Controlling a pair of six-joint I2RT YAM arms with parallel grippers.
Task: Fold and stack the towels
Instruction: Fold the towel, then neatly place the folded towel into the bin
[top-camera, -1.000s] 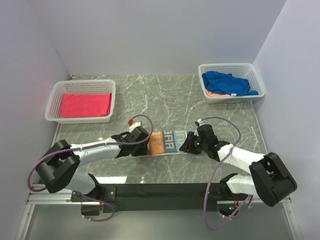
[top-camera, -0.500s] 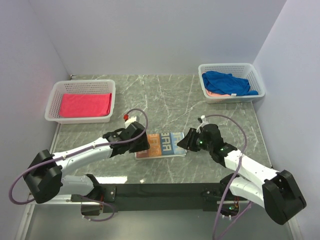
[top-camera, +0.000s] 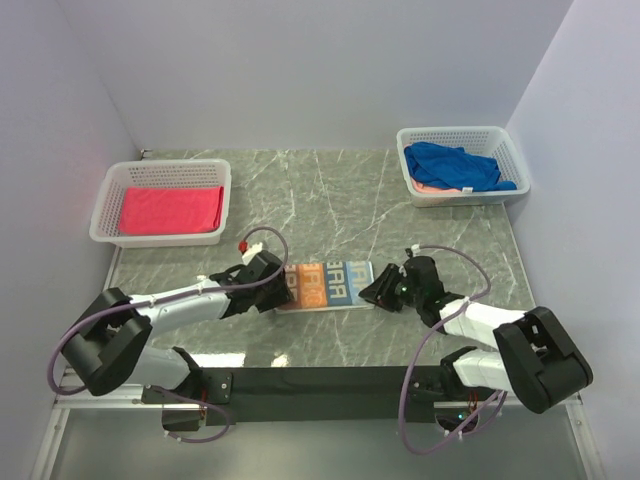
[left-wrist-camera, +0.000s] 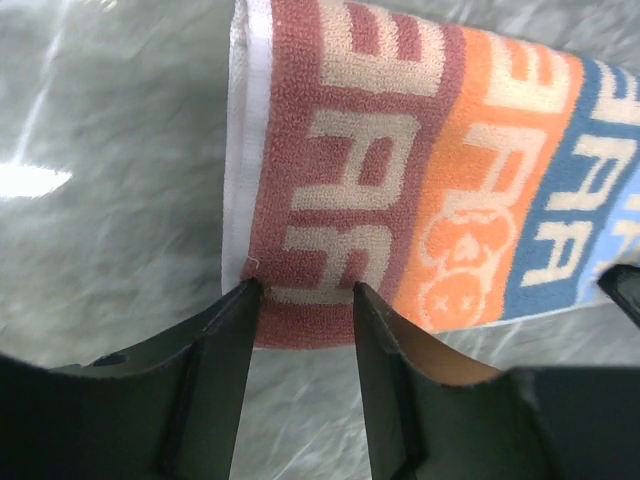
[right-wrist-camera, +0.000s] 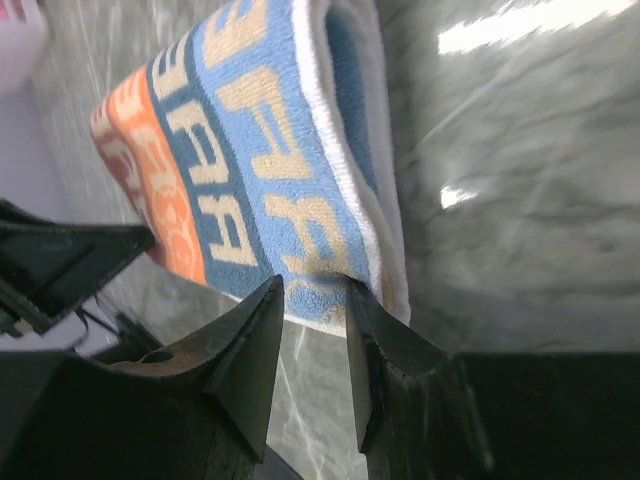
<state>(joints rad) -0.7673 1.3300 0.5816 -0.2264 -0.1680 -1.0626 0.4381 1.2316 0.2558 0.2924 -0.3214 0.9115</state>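
Note:
The printed orange and blue towel (top-camera: 325, 283) with block letters lies folded as a long strip on the table between both arms. My left gripper (top-camera: 283, 285) is at its red-brown left end. In the left wrist view the gripper (left-wrist-camera: 305, 290) is open, its fingertips (left-wrist-camera: 248, 295) touching the near edge of the towel (left-wrist-camera: 400, 150). My right gripper (top-camera: 372, 292) is at the light blue right end. The right wrist view shows this gripper (right-wrist-camera: 312, 285) open too, tips against the folded edge of the towel (right-wrist-camera: 260, 150). A pink-red towel (top-camera: 172, 209) lies folded flat in the left basket.
The white mesh basket (top-camera: 105, 215) at the back left holds the pink-red towel. A second basket (top-camera: 460, 133) at the back right holds a crumpled deep blue towel (top-camera: 455, 163) over a salmon-peach one (top-camera: 432, 186). A black bar (top-camera: 320, 380) runs along the near edge.
Half a second ago the printed towel sat in about the same place, with both grippers at its ends. Now it lies about as long as before, and both grippers are still at its two ends.

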